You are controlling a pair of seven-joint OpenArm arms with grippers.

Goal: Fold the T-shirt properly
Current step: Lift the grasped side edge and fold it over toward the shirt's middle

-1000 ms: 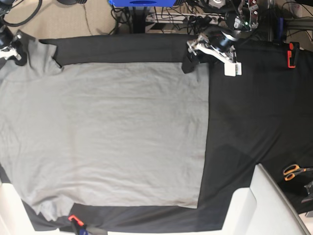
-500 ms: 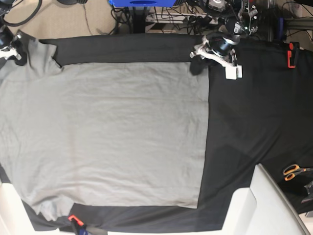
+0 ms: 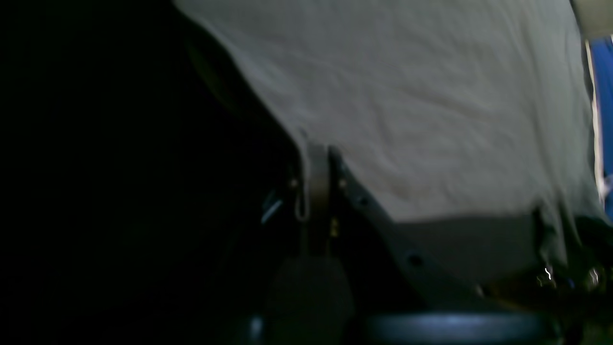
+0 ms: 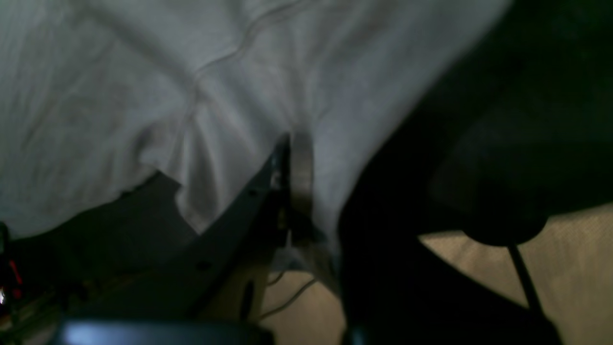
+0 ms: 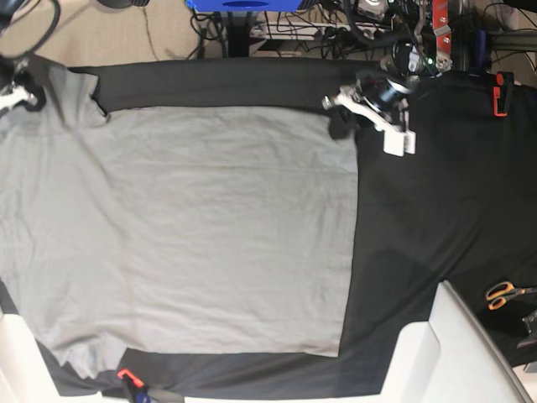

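T-shirt [image 5: 180,231] flat on the cover [image 5: 419,210]. My left gripper [image 5: 340,120] just clamped its hem corner; 1 second ago it was spread. Right gripper [image 5: 17,92] pinches the sleeve. Both corners secured, lift seems next.

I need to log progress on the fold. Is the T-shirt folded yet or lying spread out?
Spread out. In the base view the T-shirt lies flat in one layer over the black table cover, no edge turned over.

A black cloth [image 5: 436,201] is covering the tabletop, with beige carpet [image 5: 126,34] showing beyond its far edge. Cables [image 5: 285,34] are tangling there beside a blue frame [image 5: 243,5], and orange-handled scissors [image 5: 503,294] are lying near the right edge.
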